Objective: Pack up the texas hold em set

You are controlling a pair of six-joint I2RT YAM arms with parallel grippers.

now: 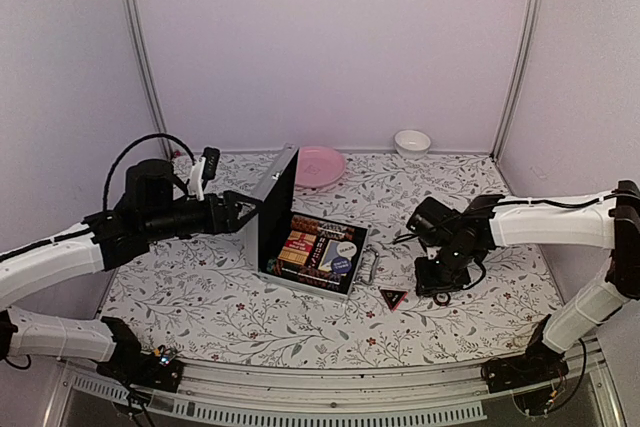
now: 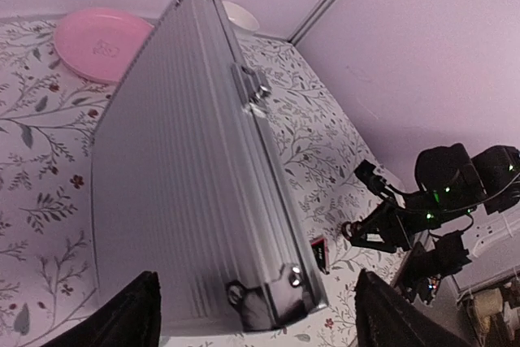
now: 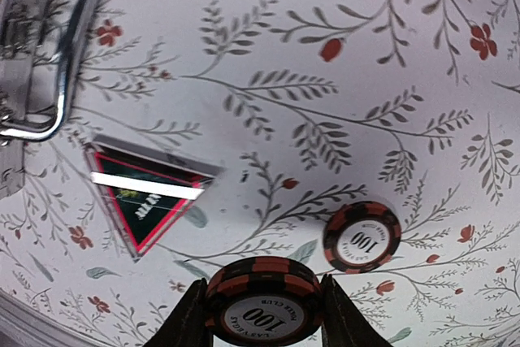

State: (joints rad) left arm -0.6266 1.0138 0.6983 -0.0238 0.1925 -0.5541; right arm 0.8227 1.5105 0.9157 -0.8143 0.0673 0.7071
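Right wrist: right pincer [image 3: 262,314] pinches a red-black "100" chip stack [image 3: 262,284]; left wrist: left pincer [image 2: 256,321] spread astride ribbed silver case lid [image 2: 179,184].

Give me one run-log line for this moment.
left claw: open, at raised ribbed silver aluminium case lid | right claw: shut on red-and-black round chip stack | loose on floral tablecloth: single red-and-black chip, black-and-red triangle

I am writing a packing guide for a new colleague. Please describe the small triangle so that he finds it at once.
Find the open silver case in the middle of the flowered table. Just beyond its metal handle, on the robot's right, a small flat triangle lies on the table. It is black with a red border; the chip near it is round.
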